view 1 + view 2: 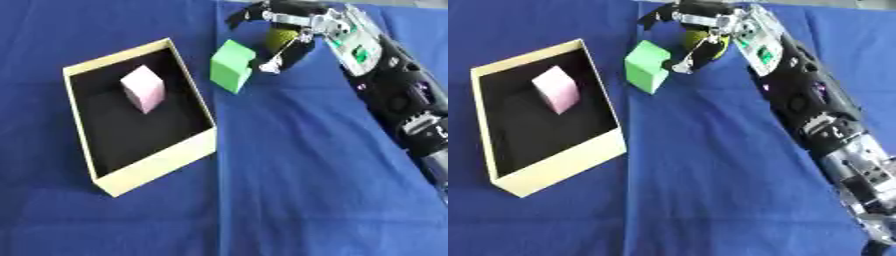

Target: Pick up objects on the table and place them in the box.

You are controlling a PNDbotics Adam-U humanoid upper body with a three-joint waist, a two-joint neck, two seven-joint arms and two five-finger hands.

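Green block beside yellow-green ball.

right robot hand open around yellow-green ball | green block beside | pink block in box

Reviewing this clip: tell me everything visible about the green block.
The green block is a plain, matte, solid-coloured cube with a lighter top face and darker sides, tilted. It is outside the box, just past its right wall, on the blue cloth. The right hand is open near its right side; contact is unclear.
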